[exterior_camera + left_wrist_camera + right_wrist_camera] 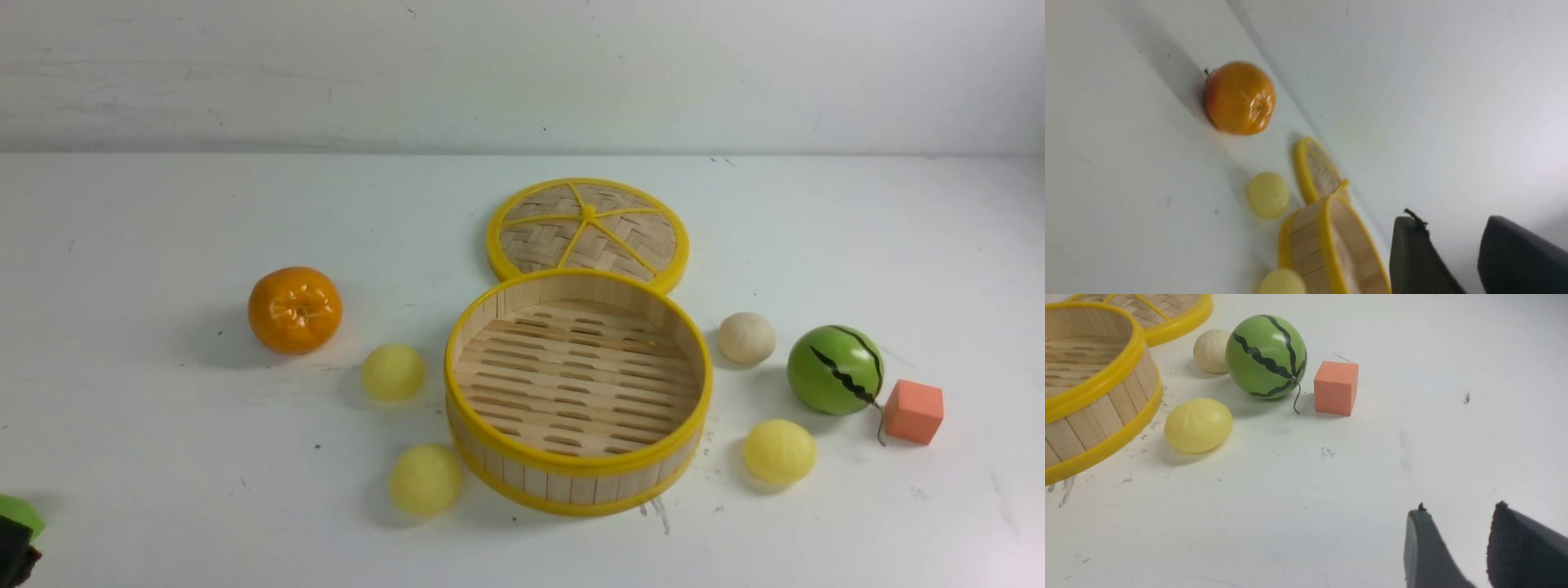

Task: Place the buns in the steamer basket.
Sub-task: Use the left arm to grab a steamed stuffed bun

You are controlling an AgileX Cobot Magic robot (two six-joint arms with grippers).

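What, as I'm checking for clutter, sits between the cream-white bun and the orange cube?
The green striped ball, seen in the front view, between the cream-white bun and orange cube.

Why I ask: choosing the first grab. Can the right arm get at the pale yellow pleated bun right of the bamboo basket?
Probably yes. The pale yellow bun sits clear of the bamboo steamer basket and the green striped ball; nothing lies between it and the open right gripper.

Lab setup: scuffed white table [147, 457]
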